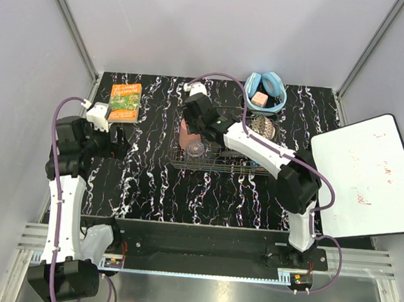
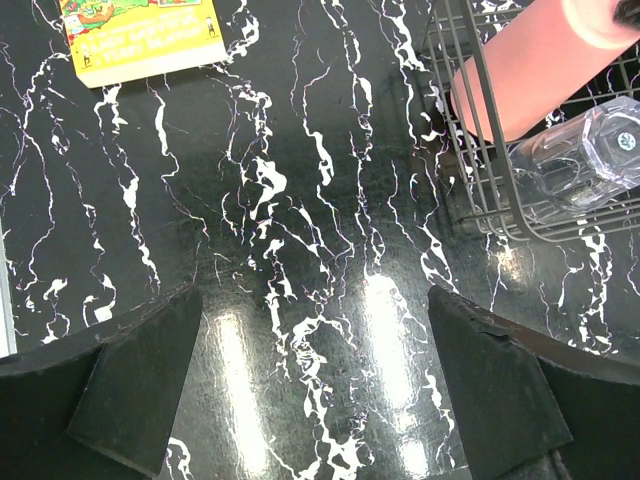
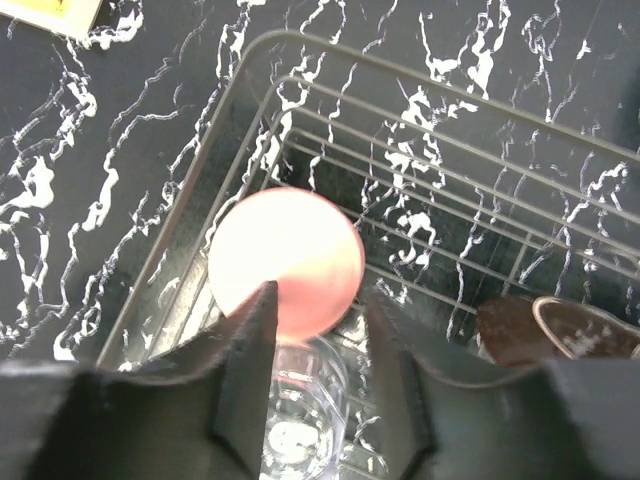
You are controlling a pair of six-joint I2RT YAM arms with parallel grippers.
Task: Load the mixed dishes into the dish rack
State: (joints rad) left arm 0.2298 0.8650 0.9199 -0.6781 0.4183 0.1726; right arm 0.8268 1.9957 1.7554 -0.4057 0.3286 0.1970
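Apparently R claw point(image 3: 322, 292) over cup point(image 3: 287, 250).

Left arm point(image 1: 68, 210) and right arm point(image 1: 258, 147) are alike: white moulded link shells between bulky black joint housings, a purple cable point(image 1: 54, 129) looped loosely along each arm, and matte black wedge-shaped jaws with flat inner faces.
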